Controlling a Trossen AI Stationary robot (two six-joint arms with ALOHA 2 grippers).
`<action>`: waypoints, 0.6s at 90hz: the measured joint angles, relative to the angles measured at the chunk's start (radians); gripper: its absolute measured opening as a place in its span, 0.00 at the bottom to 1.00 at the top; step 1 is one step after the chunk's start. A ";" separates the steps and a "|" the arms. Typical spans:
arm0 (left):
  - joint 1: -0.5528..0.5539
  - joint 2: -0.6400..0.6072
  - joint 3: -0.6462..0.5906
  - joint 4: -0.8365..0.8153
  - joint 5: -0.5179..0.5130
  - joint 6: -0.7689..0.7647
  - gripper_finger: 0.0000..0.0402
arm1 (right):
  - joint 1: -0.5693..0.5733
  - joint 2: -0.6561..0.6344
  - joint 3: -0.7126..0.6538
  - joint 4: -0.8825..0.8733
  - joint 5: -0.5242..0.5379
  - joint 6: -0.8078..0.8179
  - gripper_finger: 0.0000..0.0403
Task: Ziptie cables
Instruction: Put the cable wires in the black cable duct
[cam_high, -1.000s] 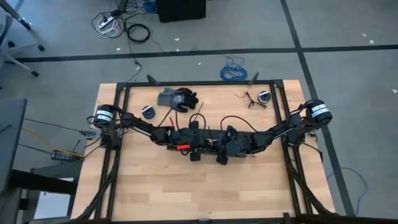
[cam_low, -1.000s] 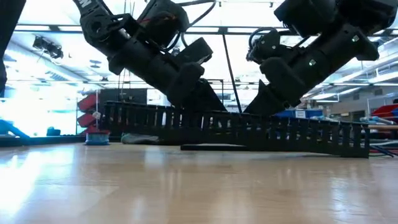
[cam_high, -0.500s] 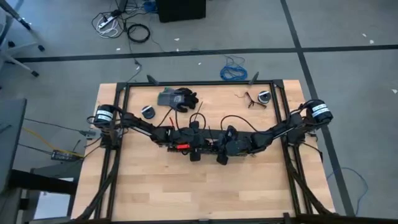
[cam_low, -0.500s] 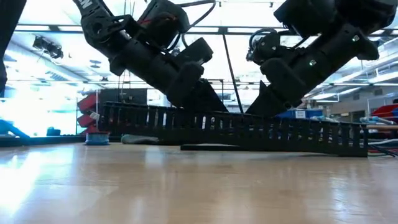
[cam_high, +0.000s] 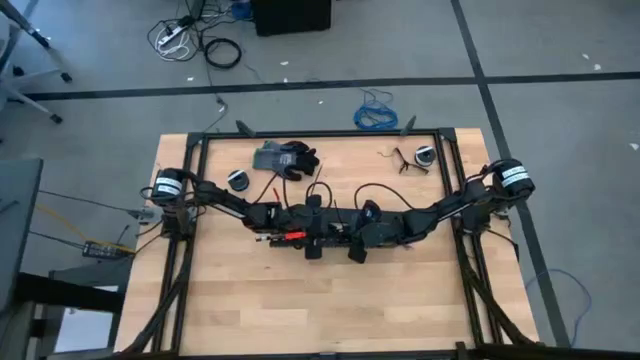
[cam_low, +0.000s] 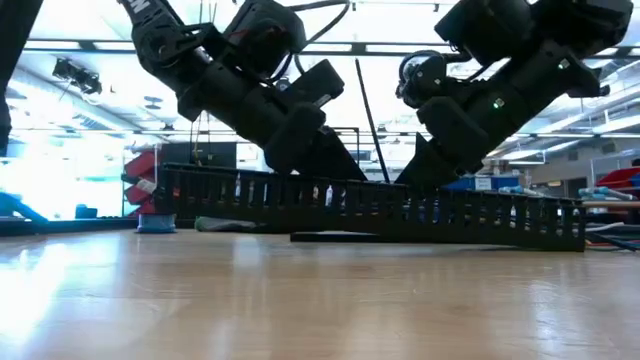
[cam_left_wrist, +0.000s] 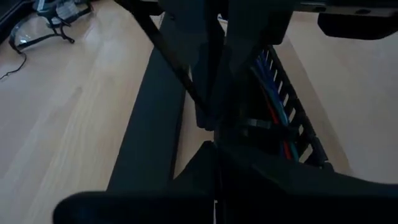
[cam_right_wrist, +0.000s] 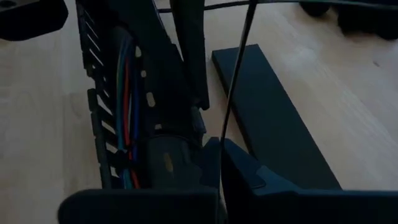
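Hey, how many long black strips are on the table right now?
2. A slotted duct sits under both arms with coloured wires inside it. A flat strip lies right beside it. The arms may hide others.

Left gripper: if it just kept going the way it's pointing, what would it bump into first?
Most likely the slotted black cable tray holding the cables, directly ahead of the left gripper; the right gripper lies beyond it. Depth is unclear.

Slotted duct and flat lid crowd mid-table; the near boards lie bare.
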 joint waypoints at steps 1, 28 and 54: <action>0.000 0.000 0.000 0.000 0.000 0.000 0.00 | -0.001 0.000 0.000 0.000 0.000 -0.001 0.00; -0.016 0.000 0.000 -0.001 -0.001 0.105 0.00 | -0.026 0.000 -0.001 0.016 -0.039 -0.032 0.00; -0.018 0.000 0.000 -0.006 0.000 0.128 0.00 | -0.037 0.000 -0.002 0.026 -0.098 -0.036 0.04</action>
